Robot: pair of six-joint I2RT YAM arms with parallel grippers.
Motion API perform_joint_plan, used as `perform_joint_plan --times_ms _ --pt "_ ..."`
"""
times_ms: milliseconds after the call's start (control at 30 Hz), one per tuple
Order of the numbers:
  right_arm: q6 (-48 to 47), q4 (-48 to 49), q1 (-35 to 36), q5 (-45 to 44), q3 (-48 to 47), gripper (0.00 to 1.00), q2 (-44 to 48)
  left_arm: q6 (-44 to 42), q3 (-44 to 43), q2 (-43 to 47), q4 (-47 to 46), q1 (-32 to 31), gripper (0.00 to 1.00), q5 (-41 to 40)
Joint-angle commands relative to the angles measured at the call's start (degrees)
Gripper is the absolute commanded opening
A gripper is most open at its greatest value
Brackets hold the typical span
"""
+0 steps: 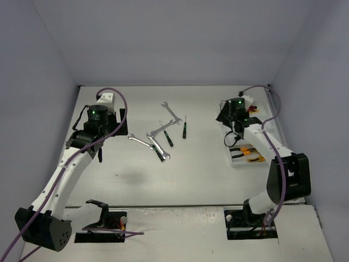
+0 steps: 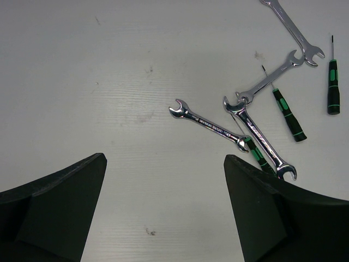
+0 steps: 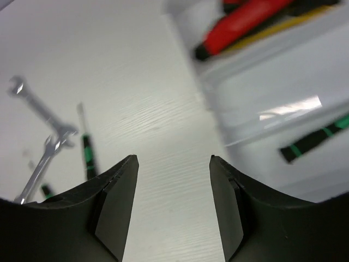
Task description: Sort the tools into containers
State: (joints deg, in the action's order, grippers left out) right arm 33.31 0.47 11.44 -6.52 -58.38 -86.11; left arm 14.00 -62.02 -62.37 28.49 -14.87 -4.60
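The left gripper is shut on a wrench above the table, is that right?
No. The left gripper is open and empty above the table; the wrenches lie loose beyond it, as the left wrist view shows.

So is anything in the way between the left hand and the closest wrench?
No, nothing visible. The left hand is open, and only bare table lies between it and the nearest silver wrench. That wrench's far end overlaps a green-and-black screwdriver, so they might move together.
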Motion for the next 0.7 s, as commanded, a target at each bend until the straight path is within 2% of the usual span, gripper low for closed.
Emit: perform_joint_plan --times_ms 0,233,333,400,667 --pt "-12.26 -0.09 9.46 0.21 -7.03 0.51 -3.07 -0.72 -0.91 -0.33 -1.6 0.37 0.87 -0.64" --pt "-16.54 -0.21 18.58 0.15 -16.35 0.5 -15.53 -0.87 -1.0 -0.59 -1.33 0.28 0.87 -1.27" --pt "-16.47 -0.21 19.95 -0.58 -19.68 0.49 -21.2 -0.85 -0.95 -0.24 -1.38 0.28 0.87 -1.59" --pt "-15.42 -0.21 20.46 -1.4 -22.2 0.43 -25.01 -0.81 -0.92 -0.12 -1.42 0.28 0.87 -1.45" --pt "-11.98 -0.21 20.73 -3.89 -27.63 0.36 -33.43 -0.89 -1.0 0.14 -1.33 0.28 0.87 -1.46"
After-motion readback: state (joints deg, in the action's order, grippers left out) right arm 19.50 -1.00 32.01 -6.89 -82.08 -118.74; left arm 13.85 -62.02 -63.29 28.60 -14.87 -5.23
